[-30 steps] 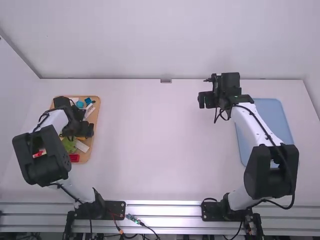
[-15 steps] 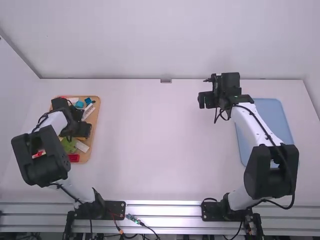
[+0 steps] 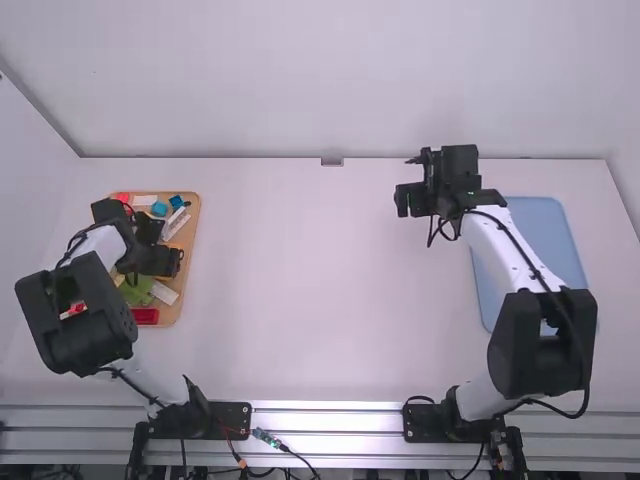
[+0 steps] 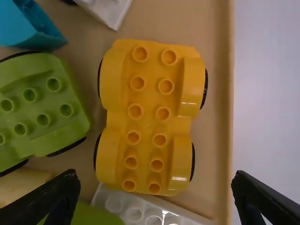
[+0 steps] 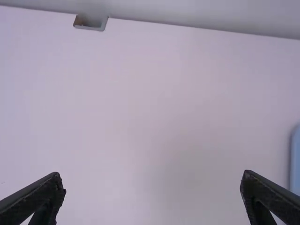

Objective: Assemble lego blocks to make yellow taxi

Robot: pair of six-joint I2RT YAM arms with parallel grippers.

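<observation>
White table [image 3: 330, 300] — yellow chassis [image 4: 147, 112] (wheeled); in tray [image 4: 226, 93]

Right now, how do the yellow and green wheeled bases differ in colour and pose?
Colour: the yellow base is orange-yellow, the green base lime.
Angle: the yellow base runs roughly along the tray's near side rim; the green base sits skewed to it.
Position: yellow base nearer that rim, green base farther in.
Shared: studs up, black wheels.
</observation>
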